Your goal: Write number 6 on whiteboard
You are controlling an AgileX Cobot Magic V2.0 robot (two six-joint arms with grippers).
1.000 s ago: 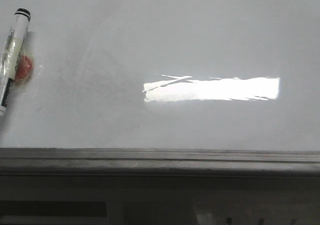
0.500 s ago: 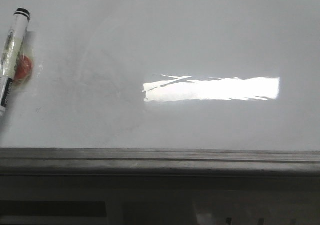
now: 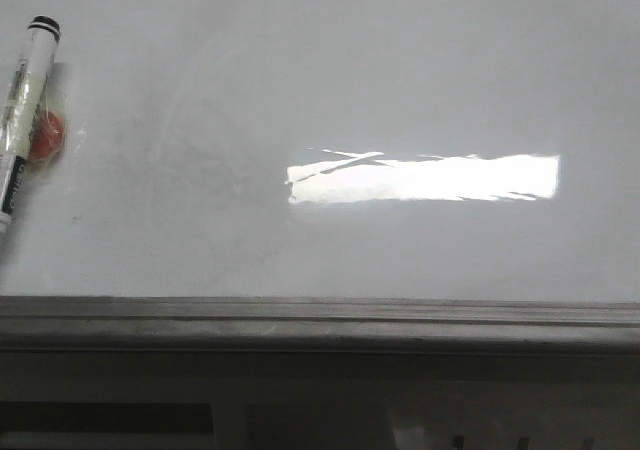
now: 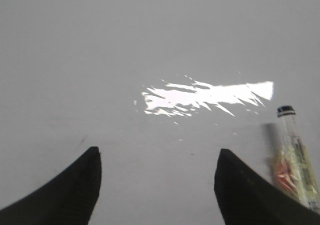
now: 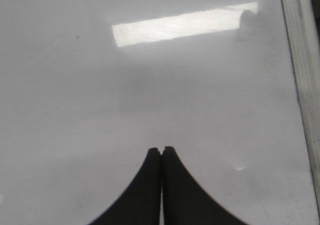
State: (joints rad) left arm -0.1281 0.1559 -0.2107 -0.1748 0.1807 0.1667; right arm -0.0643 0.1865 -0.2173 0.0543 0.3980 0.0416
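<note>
The whiteboard (image 3: pixel 400 80) fills the front view, glossy white-grey with a bright glare patch; no number 6 shows on it. A white marker pen with a black cap (image 3: pixel 24 100) lies at the board's far left, over a small red object (image 3: pixel 48 135). In the left wrist view my left gripper (image 4: pixel 157 157) stands open above the bare board (image 4: pixel 125 45), and the marker (image 4: pixel 296 157) lies just outside one finger. My right gripper (image 5: pixel 161 150) is shut with nothing between its fingers, over the board (image 5: pixel 125 95) near its frame. Neither gripper shows in the front view.
A grey metal frame strip (image 3: pixel 320 320) runs along the board's near edge. The same frame (image 5: pixel 302 60) borders the board beside the right gripper. Below the near strip lies a dark area with slots (image 3: pixel 110 415).
</note>
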